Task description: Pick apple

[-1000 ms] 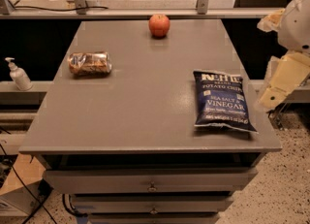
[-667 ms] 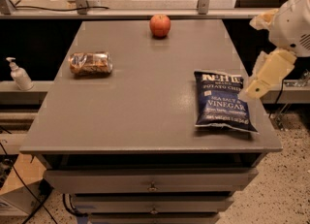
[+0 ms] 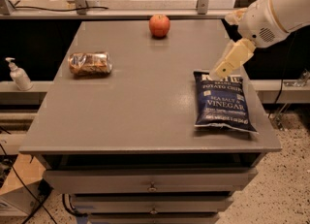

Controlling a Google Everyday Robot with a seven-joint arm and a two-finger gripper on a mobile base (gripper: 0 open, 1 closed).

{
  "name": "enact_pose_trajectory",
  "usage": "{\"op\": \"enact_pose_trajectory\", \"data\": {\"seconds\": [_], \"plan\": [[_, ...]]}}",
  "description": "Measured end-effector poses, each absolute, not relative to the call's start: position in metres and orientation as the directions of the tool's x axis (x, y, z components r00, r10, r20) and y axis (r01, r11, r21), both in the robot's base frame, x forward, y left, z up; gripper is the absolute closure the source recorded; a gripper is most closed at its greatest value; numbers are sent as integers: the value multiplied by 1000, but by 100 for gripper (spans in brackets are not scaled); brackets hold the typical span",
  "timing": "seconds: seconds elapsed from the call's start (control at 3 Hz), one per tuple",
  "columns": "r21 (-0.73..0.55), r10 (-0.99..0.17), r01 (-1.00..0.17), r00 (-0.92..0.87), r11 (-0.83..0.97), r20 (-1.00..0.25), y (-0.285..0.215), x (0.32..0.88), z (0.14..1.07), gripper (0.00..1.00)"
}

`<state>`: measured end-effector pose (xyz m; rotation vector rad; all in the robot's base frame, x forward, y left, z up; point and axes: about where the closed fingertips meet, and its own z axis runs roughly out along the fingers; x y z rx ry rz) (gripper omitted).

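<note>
Camera view: the one view, looking down on my table (image 3: pixel 135 111) from the front.
Apple (image 3: pixel 159 25): sits on the table at the far edge, about midway across, dimple up, with nothing touching it.
My gripper (image 3: pixel 224 67): hangs over the right part of the table, tip angled down and to the left, just above the top edge of the blue chip bag (image 3: pixel 222 103).
My jaws: they are spread; they carry nothing that I can see.
Gripper to apple: well apart; the apple lies farther back and to the left of my tip.
My arm (image 3: pixel 277 8): enters from the upper right corner, white and rounded.
Change in me: a moment ago my gripper hung out past the table's right edge; it has now swung inward and sits over the table surface by the bag's top.
Change in the things: the apple, the chip bag and the brown can lie where they lay before.
Can: on the left side of the table, well apart from the apple.
Chip bag: flat, near the right front corner.
Pump bottle (image 3: pixel 18 74): on the ledge left of the table.
Drawers (image 3: pixel 152 183): closed, under the tabletop.
</note>
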<state>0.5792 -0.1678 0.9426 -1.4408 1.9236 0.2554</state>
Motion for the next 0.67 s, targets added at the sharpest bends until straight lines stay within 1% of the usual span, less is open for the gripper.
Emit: {"op": "enact_pose_trajectory", "data": {"seconds": [0.33, 0.67], "plan": [[-249, -760, -900, -127, 359, -637, -168, 579, 943, 0], [-250, -726, -882, -139, 401, -674, -165, 589, 942, 0]]}}
